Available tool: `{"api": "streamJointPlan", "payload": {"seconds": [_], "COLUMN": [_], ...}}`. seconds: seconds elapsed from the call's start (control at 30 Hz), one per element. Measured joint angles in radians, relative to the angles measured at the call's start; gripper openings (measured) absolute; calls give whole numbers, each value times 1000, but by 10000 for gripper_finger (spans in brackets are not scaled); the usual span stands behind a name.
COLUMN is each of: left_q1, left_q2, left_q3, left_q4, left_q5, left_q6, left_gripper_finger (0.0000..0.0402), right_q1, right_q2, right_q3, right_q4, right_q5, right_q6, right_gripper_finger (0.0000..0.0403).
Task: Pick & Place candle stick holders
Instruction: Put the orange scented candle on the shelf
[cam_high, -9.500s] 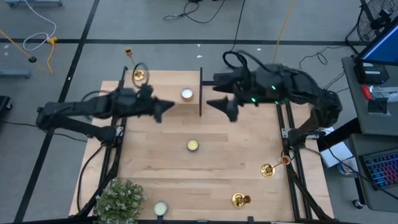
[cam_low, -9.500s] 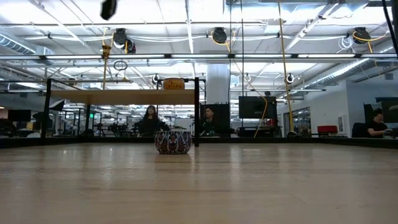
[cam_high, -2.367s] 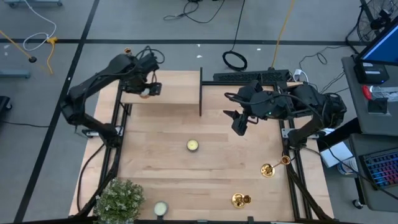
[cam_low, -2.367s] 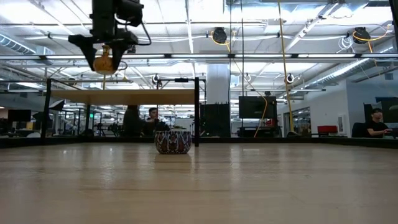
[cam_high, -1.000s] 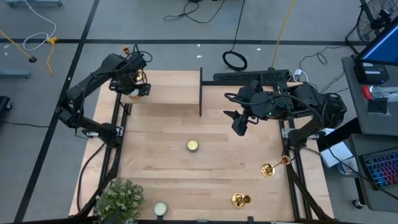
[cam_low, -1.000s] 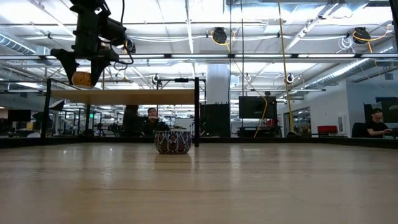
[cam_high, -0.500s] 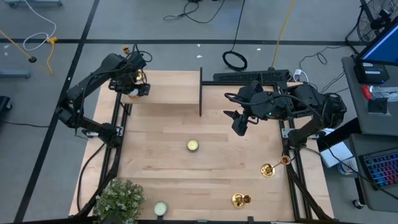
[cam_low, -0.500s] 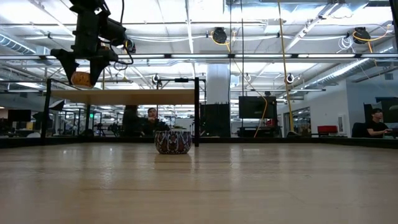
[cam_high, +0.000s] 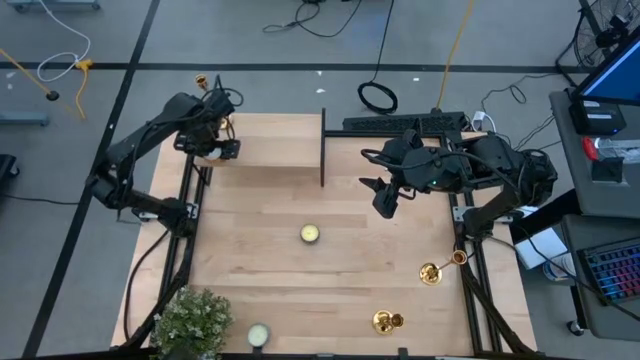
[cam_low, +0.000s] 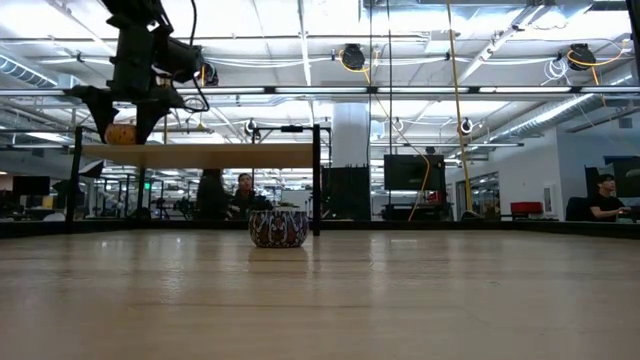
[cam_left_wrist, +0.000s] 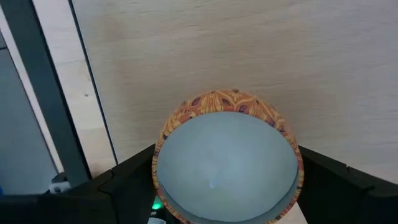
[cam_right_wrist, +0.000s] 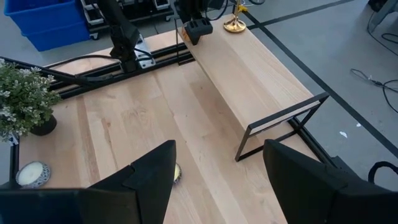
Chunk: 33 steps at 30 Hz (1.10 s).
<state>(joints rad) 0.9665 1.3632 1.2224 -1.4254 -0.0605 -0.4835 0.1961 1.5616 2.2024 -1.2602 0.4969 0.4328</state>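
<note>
Nearest, one candle stick holder (cam_high: 386, 321) and a second holder (cam_high: 428, 272) sit by the tabletop's (cam_high: 260, 280) right edge, apparently waiting to be fetched. Beyond them the right arm (cam_high: 470, 165) hangs mid-table, elbow bent inward, its jaws parted and empty — on standby, I'd guess. Farthest off, the left arm (cam_high: 140, 150) reaches over the raised shelf's (cam_high: 280, 150) left end, jaws spread wide around a patterned candle tin (cam_left_wrist: 227, 158) — seemingly to set it beside the third holder (cam_right_wrist: 234, 25).

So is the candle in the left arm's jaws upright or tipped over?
Upright. The left wrist view looks straight down on the candle: its round wax top faces the camera, level, between the left gripper's jaws.
</note>
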Motion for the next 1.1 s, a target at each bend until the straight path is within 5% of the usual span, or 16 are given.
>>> {"api": "streamJointPlan", "payload": {"seconds": [1.1], "left_q1": [21], "left_q2": [-31], "left_q3": [-2], "left_q4": [12], "left_q5": [0], "left_q6": [3], "left_gripper_finger": [319], "right_q1": [0], "right_q2": [0], "right_q3": [0], "right_q4": [21], "right_q5": [0], "right_q6": [4], "right_gripper_finger": [238]}}
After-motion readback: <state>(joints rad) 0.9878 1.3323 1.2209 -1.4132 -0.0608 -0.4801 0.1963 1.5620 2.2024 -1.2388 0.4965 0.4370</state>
